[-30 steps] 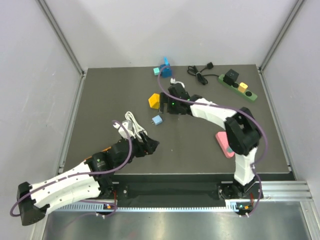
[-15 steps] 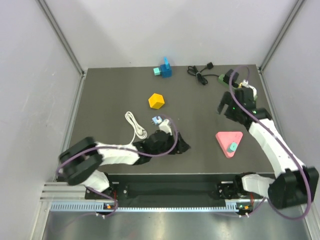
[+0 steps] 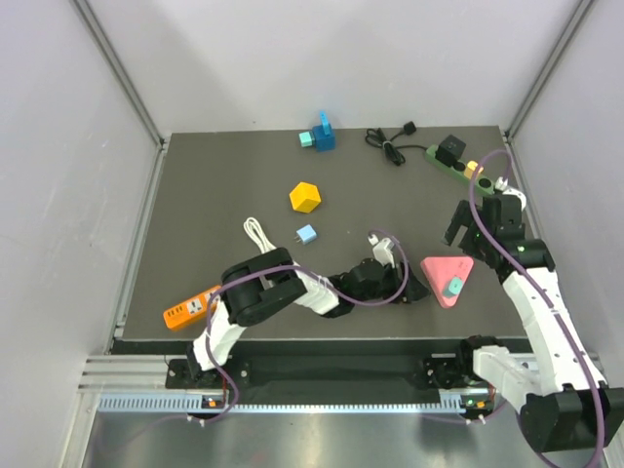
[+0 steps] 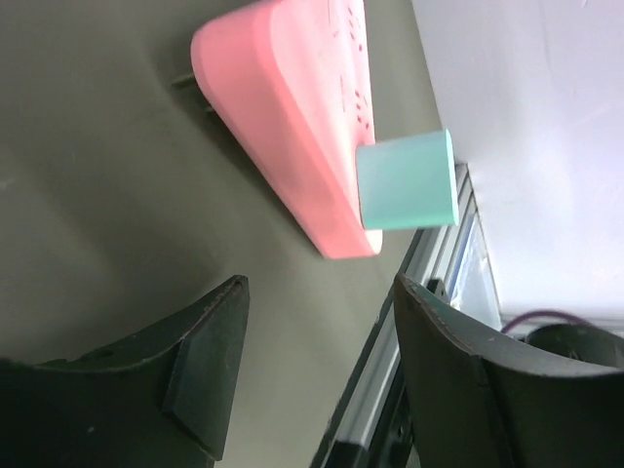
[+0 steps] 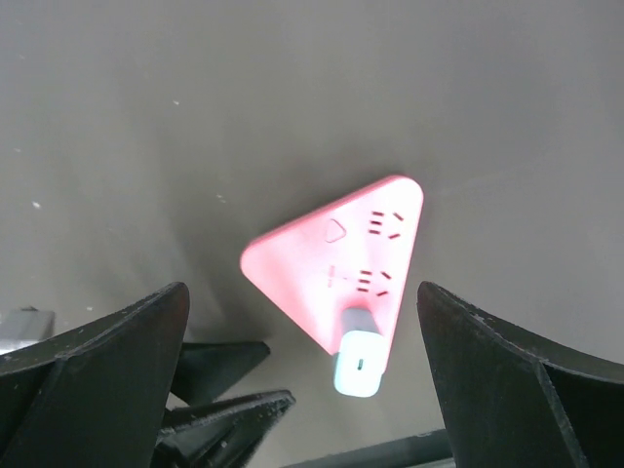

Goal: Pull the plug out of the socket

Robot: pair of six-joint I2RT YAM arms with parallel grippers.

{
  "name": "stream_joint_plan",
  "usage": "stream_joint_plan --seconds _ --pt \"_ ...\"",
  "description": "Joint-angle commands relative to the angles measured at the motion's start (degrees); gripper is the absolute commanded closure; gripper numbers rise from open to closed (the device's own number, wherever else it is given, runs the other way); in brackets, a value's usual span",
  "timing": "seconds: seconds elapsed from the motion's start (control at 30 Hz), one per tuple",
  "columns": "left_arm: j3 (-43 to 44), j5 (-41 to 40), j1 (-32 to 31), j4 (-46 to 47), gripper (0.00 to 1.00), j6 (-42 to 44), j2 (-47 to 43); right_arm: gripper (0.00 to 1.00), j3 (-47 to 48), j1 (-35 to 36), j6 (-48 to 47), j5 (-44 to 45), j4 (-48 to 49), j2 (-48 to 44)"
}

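Your green power strip (image 3: 458, 166) lies in the upper right of the top view, slanting along the far right edge of the tabletop (image 3: 214, 214). A black block (image 3: 449, 149) and a yellow plug (image 3: 473, 169) sit on it. Its black cable (image 3: 388, 146) is coiled just to its left. Your right arm's wrist and purple cord cross over the strip's lower end and hide it.

Your right pincer (image 3: 456, 224) hangs below the strip, well apart from it, with its fingers spread wide and nothing between them. Its wrist view looks down on a pink triangular socket (image 3: 441, 268) with a teal plug (image 3: 452, 287) stuck in one corner.

Your left arm stretches along the bottom edge of the tabletop. Your left pincer (image 3: 409, 292) is just left of the pink triangle, with its fingers apart and empty. In the left wrist view the triangle and teal plug sit beyond the fingertips, not touching them.

Elsewhere you have:
- a yellow block (image 3: 305, 197) and a small light-blue adapter (image 3: 306, 236) near the middle
- a white cable (image 3: 258, 234) left of the adapter
- a blue piece (image 3: 320, 134) at the top edge
- an orange power strip (image 3: 190, 310) at lower left, partly under your left arm
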Motion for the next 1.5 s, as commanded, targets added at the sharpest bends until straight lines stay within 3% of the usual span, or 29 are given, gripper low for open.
stream_joint_plan --seconds 0.0,0.3,0.43,0.73,1.03,1.2,1.4,1.47 --pt "2.78 -2.95 0.13 7.33 0.35 -2.61 2.54 0.0 -0.17 -1.79 -2.42 -0.66 -0.71 -1.42" --pt "6.56 -4.18 0.22 8.92 0.41 -7.88 8.43 0.0 -1.93 -2.93 -2.33 -3.64 1.84 -1.95" --pt "7.35 -8.39 0.3 6.64 0.44 -8.76 8.61 0.0 -2.46 -3.19 -2.25 -4.26 2.37 -1.42" --pt "9.9 -7.61 0.48 5.67 0.42 -12.1 11.24 0.0 -3.34 -3.28 -0.4 -3.65 2.02 -1.42" --pt "11.66 -7.7 0.48 5.14 0.47 -12.46 13.0 0.0 -3.95 -3.81 2.59 -1.46 -0.09 -0.28" --pt "12.62 -7.61 0.48 4.09 0.52 -12.28 13.97 0.0 -5.09 -4.07 4.16 2.06 -2.64 -0.19" --pt "13.59 -6.82 0.57 4.17 0.57 -12.81 15.38 0.0 -7.29 -4.16 7.06 -0.3 -3.08 -2.3" --pt "13.51 -6.99 0.57 4.0 0.66 -12.28 15.38 0.0 -9.13 -4.07 7.51 -2.06 -2.29 -2.74"
